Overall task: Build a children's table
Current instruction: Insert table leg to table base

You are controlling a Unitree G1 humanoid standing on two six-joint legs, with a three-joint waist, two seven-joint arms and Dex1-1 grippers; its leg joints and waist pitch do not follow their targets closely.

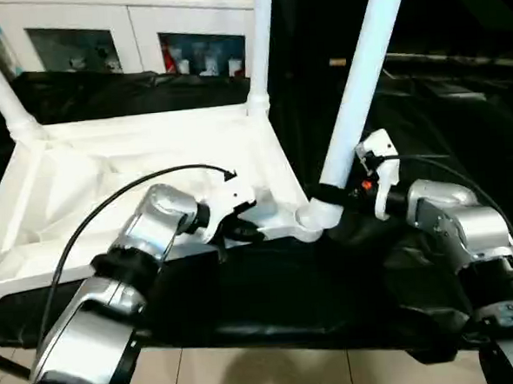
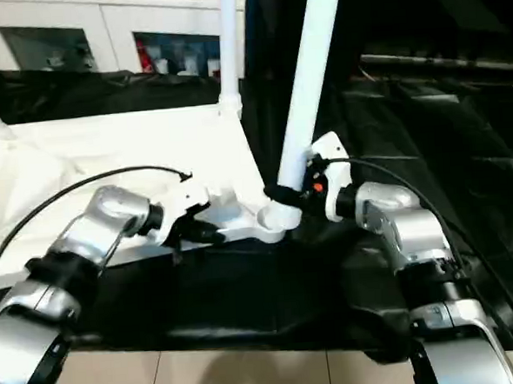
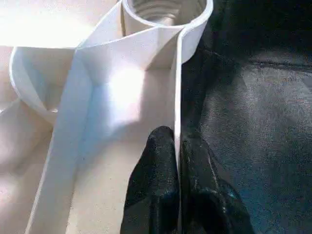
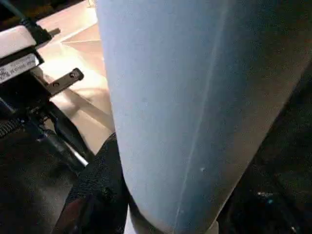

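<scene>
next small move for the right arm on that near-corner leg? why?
Probably move the leg's lower end over its socket and set it in. The right gripper is clamped on the leg's base, the leg leans rather than standing straight like the far leg, and the left gripper pinches the tabletop rim, bracing it.

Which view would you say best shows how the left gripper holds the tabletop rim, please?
The left wrist view: the left gripper is shut on the tabletop rim, one black finger either side. Both eye views show that gripper at the near rim from afar, its fingers small. The right wrist view catches its body sidelong.
</scene>
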